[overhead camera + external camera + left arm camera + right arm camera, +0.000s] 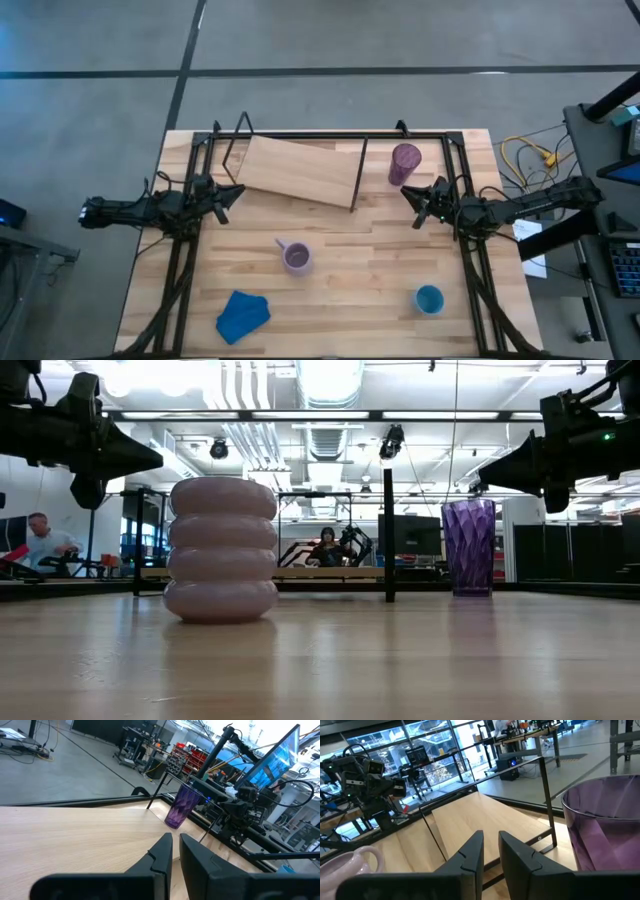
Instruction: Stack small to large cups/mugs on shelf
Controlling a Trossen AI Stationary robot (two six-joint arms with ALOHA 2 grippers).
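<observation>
**Nothing stacked yet: three vessels scattered, both claws empty**

The task looks unstarted. The flat light-wood shelf board with its thin black rod frame (pixel 300 170) lies askew near the surface's far edge and carries nothing.

The tall, faceted, translucent purple tumbler (pixel 405 163) stands upright on the surface just beside the shelf's right end, near the far right corner. The lavender mug with stacked rounded ribs and a small handle (pixel 296 257) sits near the middle of the surface, glossy and opaque. The small bright blue cup (pixel 429 299) stands near the front right corner, well apart from both. A crumpled blue cloth (pixel 242 314) lies at the front left.

The left claw (pixel 232 194) hangs at the left edge beside the shelf; its fingers are nearly pressed together, holding nothing. The right claw (pixel 410 196) hangs near the tumbler, likewise nearly closed and empty.

All three vessels remain to be nested and placed on the shelf.
</observation>
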